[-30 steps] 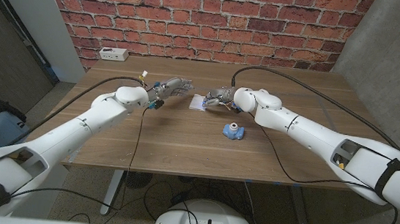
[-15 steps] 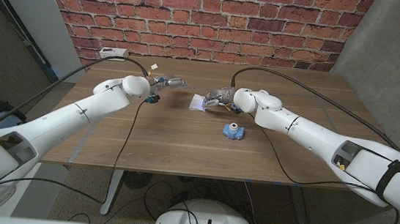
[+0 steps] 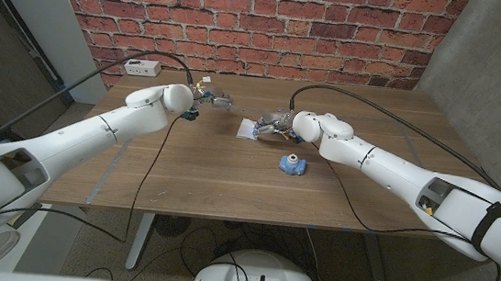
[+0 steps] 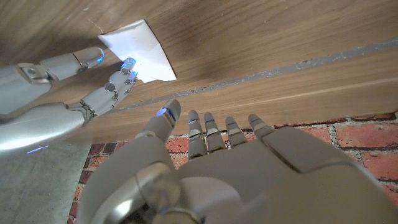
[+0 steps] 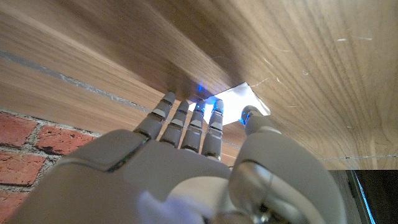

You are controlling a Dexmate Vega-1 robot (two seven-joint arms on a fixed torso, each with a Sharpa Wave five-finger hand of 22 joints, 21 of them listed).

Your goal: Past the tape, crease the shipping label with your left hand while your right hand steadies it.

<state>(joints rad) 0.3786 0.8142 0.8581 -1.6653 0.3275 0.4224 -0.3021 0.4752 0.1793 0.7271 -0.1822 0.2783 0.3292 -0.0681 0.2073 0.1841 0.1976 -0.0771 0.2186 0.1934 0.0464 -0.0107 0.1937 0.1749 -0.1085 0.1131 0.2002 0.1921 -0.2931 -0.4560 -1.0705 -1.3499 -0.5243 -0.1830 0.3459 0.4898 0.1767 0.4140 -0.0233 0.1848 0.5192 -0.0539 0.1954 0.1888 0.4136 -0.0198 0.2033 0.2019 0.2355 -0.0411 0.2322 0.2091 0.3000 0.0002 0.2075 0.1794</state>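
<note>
1. Shipping label (image 3: 250, 128): white sheet lying on the wooden table (image 3: 229, 171), past the middle toward the brick wall (image 3: 262, 22). In the left wrist view the label (image 4: 140, 50) looks folded to a point at one corner.
2. Right hand (image 3: 277, 123): at the label's right edge, arm reaching in from the bottom-right corner, forearm low over the table.
3. Right hand fingers: in the right wrist view the hand (image 5: 186, 155) has its fingers (image 5: 198, 121) close side by side, tips down on or at the label (image 5: 239, 99). Thumb sits beside the sheet's edge. It holds nothing; it presses or touches the paper.
4. The left wrist view also shows the right hand (image 4: 74, 93), with one fingertip (image 4: 129, 64) on the label's edge and another finger stretched alongside the sheet.
5. Left hand (image 3: 210, 100): off the label, up and to the left of it, nearer the wall. Arm runs long from the bottom-left corner, elbow out.
6. Left hand fingers: in the left wrist view the hand (image 4: 211, 162) is seen from the palm side, fingers (image 4: 214, 127) extended and slightly apart, nothing in them. Clear gap between them and the label.
7. Blue tape dispenser (image 3: 291, 164): on the table nearer the robot than the label, under the right forearm, apart from both hands.
8. White box at the table's far-left edge.
</note>
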